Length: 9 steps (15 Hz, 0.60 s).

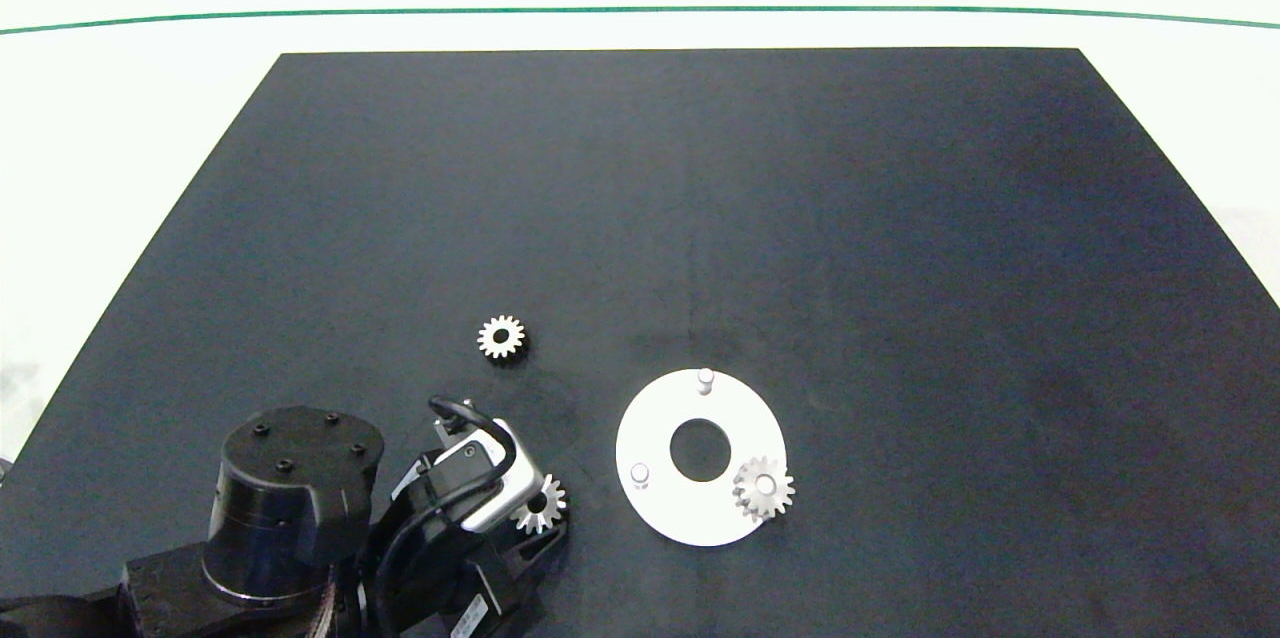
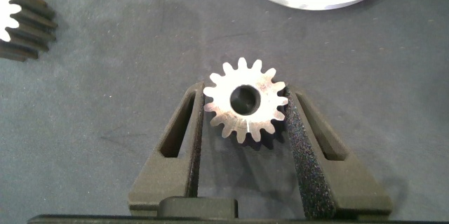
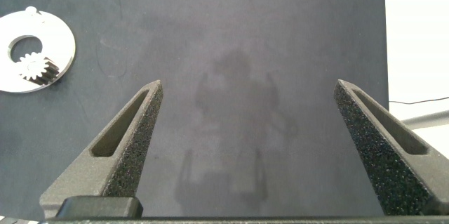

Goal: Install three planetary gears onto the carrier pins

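The white carrier disc (image 1: 660, 438) lies on the black mat. Two bare carrier pins (image 1: 706, 379) (image 1: 640, 471) stand on it, and one planetary gear (image 1: 764, 486) sits on the third pin. A second gear (image 1: 501, 336) lies loose on the mat to the disc's left. My left gripper (image 1: 537, 516) is left of the disc, shut on the third gear (image 2: 244, 101), with its fingers (image 2: 188, 129) pressing on both sides of the teeth. My right gripper (image 3: 249, 87) hangs open over bare mat, far from the disc (image 3: 59, 41), and holds nothing.
The black mat (image 1: 900, 218) covers most of the white table. A green line (image 1: 640, 10) runs along the far side. The left arm's dark body (image 1: 290, 498) fills the near left corner. The right arm does not show in the head view.
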### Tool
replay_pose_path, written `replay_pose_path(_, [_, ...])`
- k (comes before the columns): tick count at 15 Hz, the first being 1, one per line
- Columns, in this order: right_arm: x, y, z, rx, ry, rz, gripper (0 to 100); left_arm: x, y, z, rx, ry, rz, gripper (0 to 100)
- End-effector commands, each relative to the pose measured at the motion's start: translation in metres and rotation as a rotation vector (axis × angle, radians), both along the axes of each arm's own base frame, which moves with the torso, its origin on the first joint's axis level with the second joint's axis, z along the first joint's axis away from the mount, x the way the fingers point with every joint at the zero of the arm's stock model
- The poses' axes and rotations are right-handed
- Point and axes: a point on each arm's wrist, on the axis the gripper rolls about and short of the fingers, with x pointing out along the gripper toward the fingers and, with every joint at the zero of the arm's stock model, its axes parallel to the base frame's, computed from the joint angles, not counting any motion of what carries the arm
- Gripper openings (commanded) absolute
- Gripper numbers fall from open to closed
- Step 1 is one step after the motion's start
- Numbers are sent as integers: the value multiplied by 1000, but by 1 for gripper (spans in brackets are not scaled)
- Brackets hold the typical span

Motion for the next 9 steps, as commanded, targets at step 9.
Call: replay_pose_path(9, [0,0,1,1,-2,-2,100,-25,-15,27,-76,-94,-100,4])
